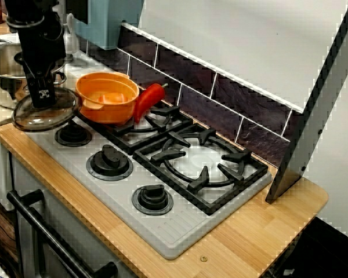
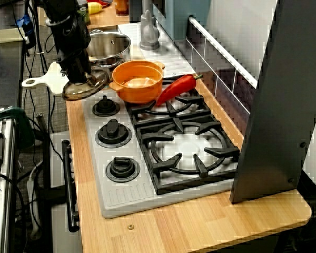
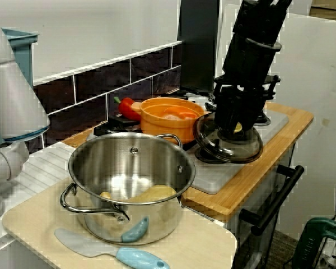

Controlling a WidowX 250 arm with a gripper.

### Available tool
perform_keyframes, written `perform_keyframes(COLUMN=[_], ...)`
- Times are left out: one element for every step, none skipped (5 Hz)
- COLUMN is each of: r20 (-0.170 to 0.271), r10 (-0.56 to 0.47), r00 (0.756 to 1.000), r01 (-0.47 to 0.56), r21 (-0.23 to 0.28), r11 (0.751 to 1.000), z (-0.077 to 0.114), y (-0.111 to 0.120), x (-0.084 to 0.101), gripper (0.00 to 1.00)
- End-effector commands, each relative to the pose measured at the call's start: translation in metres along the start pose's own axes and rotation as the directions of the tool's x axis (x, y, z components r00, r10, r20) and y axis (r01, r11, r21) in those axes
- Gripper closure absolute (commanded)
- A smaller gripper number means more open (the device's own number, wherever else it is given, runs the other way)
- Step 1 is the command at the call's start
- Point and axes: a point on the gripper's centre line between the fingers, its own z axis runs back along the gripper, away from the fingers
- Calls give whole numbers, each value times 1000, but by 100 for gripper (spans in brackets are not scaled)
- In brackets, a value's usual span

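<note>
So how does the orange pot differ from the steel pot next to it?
The orange pot is smaller and shallower; the steel pot is bigger, deeper and shiny. The orange pot sits on the stove grate, the steel pot on a pale board beside the stove. Both stand uncovered; the gripper holds the glass lid beside the orange pot.

Wooden counter bears grey stove top; glass lid overlaps stove top's knob-side corner; dark panel stands beyond its opposite end.

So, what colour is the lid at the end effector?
Smoky brown see-through lid with a dark rim; best in the view from the side.
</note>
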Motion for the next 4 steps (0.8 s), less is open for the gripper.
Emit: perform_keyframes(r20=[51, 91, 134, 181], r10=[-12, -9, -14, -22], r00=[999, 996, 991, 983], r01=[10, 4, -1, -7], r21=[29, 58, 112, 159], r11=[1000, 998, 994, 987], z=[21, 32, 35, 40], y=[10, 1, -13, -24], x=[14, 24, 32, 38], gripper=[100, 100, 100, 100])
